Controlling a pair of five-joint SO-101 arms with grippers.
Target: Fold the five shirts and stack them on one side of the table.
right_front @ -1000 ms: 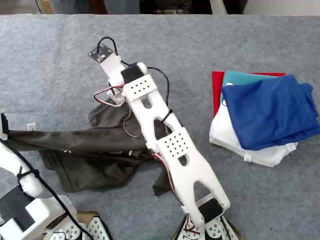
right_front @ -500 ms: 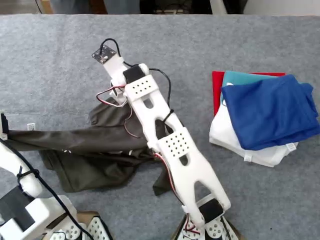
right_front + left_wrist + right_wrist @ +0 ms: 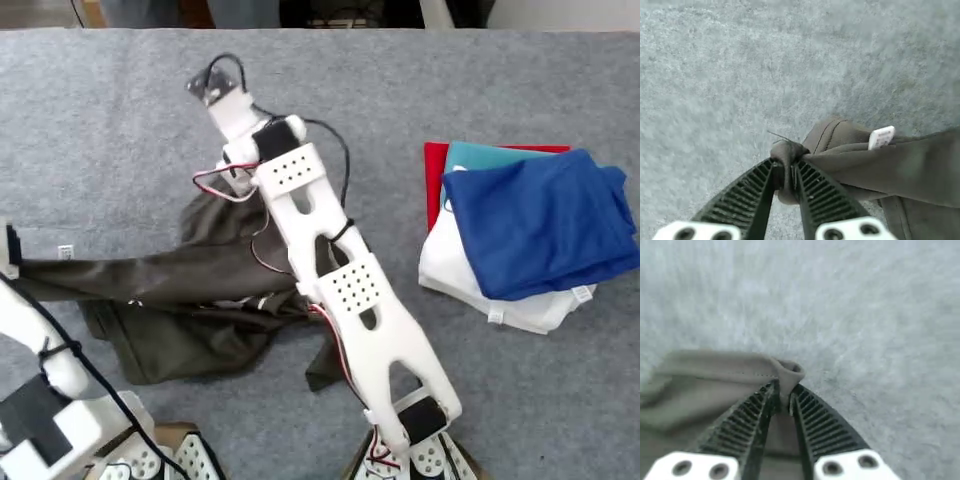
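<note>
Pinches a bunched corner of the dark shirt [image 3: 890,170] in the left hand [image 3: 785,172], clamped tight on the cloth, with grey table [image 3: 715,75] all round. Shows a small white tag [image 3: 882,137] on the shirt just beside that pinched corner. Grips another bunched edge of the same shirt in the right hand [image 3: 782,390], likewise closed hard on the fabric, with bare table beyond it.

From the high view: holds the left-hand corner at the table's left edge, and the right-hand one farther back, nearer the middle, under the wrist of the right arm [image 3: 330,280]. Stretches a long band of the dark shirt between left edge and right arm. Leaves the rest crumpled flat on the table on the near side of that band, partly hidden beneath the right arm.

On the table's right side, well apart from the dark shirt: a stack of four folded shirts. Blue shirt [image 3: 540,225] on top, somewhat rumpled; white shirt [image 3: 470,275] under it, sticking out toward the near side; teal shirt [image 3: 480,155] and red shirt [image 3: 433,180] peeking out at the far left corner of the stack.
</note>
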